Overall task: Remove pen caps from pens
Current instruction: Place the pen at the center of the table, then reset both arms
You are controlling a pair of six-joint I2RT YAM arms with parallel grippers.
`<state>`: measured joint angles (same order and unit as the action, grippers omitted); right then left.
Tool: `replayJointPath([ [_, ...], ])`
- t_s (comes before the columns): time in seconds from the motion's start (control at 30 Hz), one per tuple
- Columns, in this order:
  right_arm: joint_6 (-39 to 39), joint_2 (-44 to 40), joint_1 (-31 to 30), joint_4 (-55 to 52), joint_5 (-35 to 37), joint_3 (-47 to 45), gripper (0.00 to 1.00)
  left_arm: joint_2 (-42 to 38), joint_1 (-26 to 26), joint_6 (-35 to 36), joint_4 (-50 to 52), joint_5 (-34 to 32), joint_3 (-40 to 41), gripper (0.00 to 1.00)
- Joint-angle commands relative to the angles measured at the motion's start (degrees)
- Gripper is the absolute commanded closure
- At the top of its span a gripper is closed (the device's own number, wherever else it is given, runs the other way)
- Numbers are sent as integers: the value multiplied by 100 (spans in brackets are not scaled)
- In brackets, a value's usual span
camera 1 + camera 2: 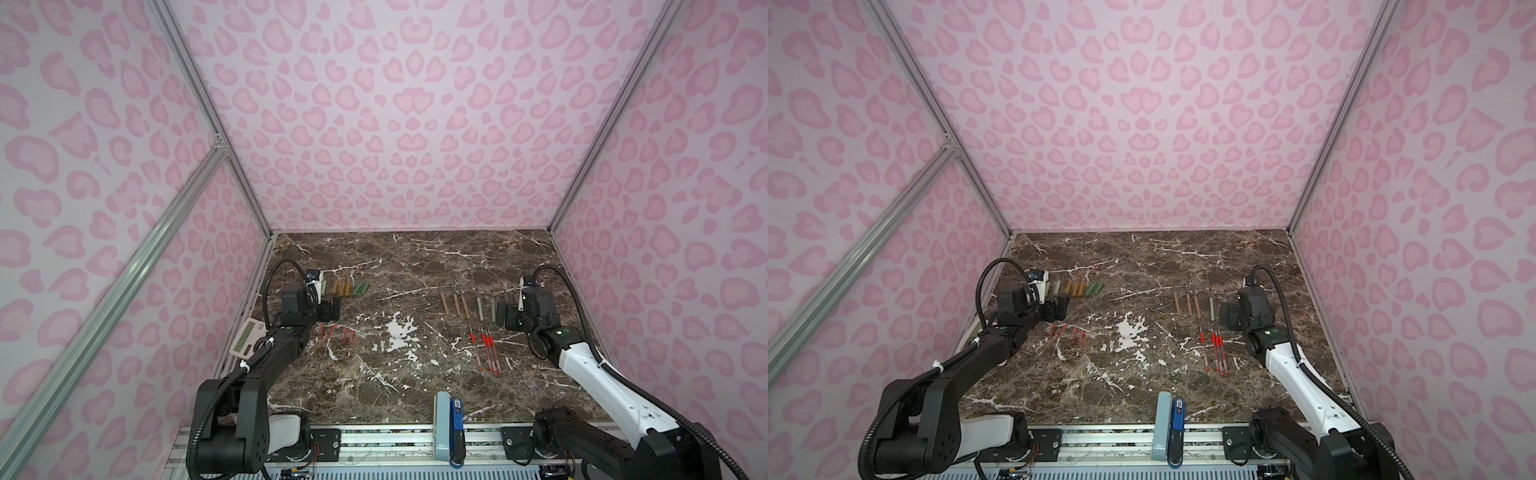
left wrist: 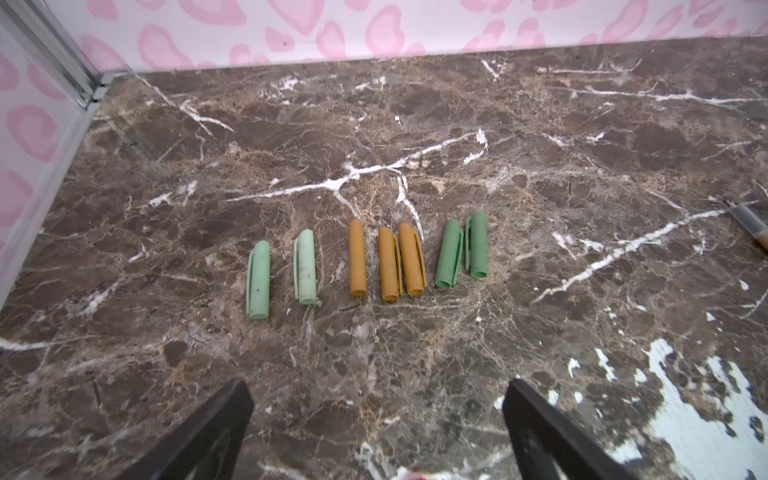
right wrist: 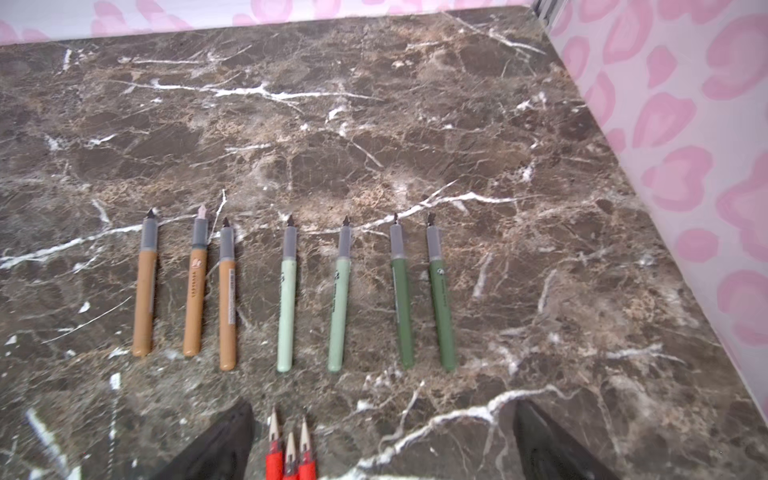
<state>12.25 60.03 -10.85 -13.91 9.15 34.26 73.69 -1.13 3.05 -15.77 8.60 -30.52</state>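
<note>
A brown marble tabletop [image 1: 415, 257] is lying between pink leopard-print walls [image 1: 395, 104]. In both top views, the pen caps [image 1: 345, 289] are lying in a row beside the left gripper [image 1: 330, 309], with red caps [image 1: 345, 336] nearer the camera. The pens [image 1: 457, 303] are lying beside the right gripper [image 1: 503, 313], with red-barrelled pens [image 1: 488, 351] in front of them.

In the left wrist view, the fingers [image 2: 224, 419] are standing wide apart and holding nothing. Pale green caps [image 2: 259, 280], tan-orange caps [image 2: 388, 266] and dark green caps [image 2: 461, 251] are lying just beyond them.

In the right wrist view, the jaws are gaping empty, and seven pens are lying side by side with their nibs bare.
</note>
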Motion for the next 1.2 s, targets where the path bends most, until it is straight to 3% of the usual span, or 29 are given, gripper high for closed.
replayJointPath([
  [0.0,-528,-50,195,1211,335,-393,2,-47,14,-2,-1606,-151,326,2],
  [0.33,-1205,657,312,4170,688,-1560,1,211,-17,32,-3211,-533,1105,2],
  [0.43,-1184,897,459,5224,582,-1892,1,394,-15,5,-4149,-613,1559,2],
  [0.5,-1172,995,533,5333,528,-1832,1,657,-18,-54,-4946,-746,1842,3],
  [0.63,-1092,1303,817,6108,197,-1933,2,1132,-10,-236,-5436,-1092,1811,2],
  [0.77,-1019,1526,921,6627,90,-2013,1,1125,113,-546,-4260,-1465,1209,3],
  [1.0,-925,2990,1034,8529,36,-2153,1,1112,198,-578,-4200,-1308,1206,2],
  [1.03,-851,2979,1034,8427,170,-2108,1,1137,195,-578,-4257,-1308,1217,2],
  [1.1,-742,2705,1035,7129,385,-1619,1,1116,199,-582,-4189,-1308,1206,2],
  [1.17,-890,2921,837,7369,715,-1651,1,1114,192,-578,-4221,-1308,1215,2],
])
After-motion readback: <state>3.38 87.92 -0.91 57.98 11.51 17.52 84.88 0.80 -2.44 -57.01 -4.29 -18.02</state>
